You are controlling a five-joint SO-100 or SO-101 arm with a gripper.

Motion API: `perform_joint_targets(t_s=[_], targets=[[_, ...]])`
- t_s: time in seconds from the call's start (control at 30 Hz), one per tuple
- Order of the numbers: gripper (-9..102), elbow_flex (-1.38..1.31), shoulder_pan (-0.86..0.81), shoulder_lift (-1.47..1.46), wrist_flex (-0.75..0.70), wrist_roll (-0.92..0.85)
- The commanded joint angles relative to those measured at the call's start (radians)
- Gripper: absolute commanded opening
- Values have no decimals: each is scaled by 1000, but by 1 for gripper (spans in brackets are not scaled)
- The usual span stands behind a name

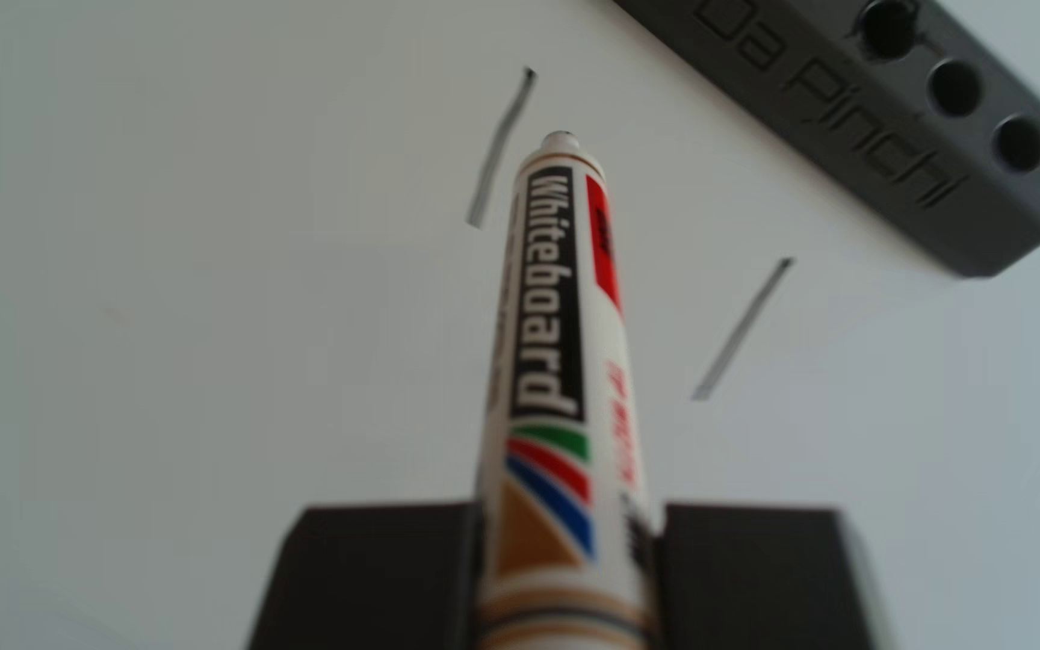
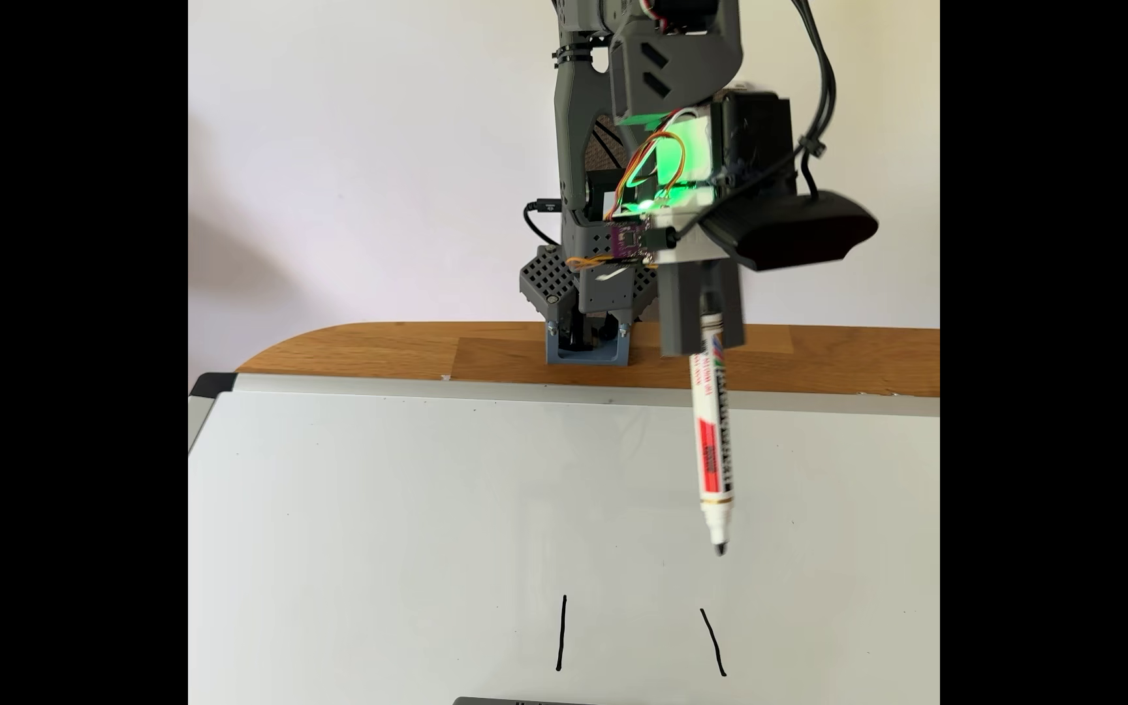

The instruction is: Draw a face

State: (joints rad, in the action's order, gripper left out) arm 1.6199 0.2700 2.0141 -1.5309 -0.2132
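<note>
The whiteboard marker hangs tip down over the whiteboard, uncapped, its black tip above the surface in the fixed view. The gripper clamps the marker's upper barrel between two dark blocks. Two short black strokes are drawn on the board: the left stroke nearly upright, the right stroke slanted. In the other view, a dark grey holder with round holes lies beyond the strokes. The board rests on a wooden table.
</note>
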Motion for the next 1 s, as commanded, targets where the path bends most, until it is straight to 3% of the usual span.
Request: perform_joint_targets(t_s=[0.0, 0.3, 0.57, 0.97], targets=[[-1, 6, 103, 72, 0, 178], [-1, 124, 192, 72, -5, 459], [-1, 265, 227, 175, 9, 419], [-1, 472, 179, 382, 175, 308]])
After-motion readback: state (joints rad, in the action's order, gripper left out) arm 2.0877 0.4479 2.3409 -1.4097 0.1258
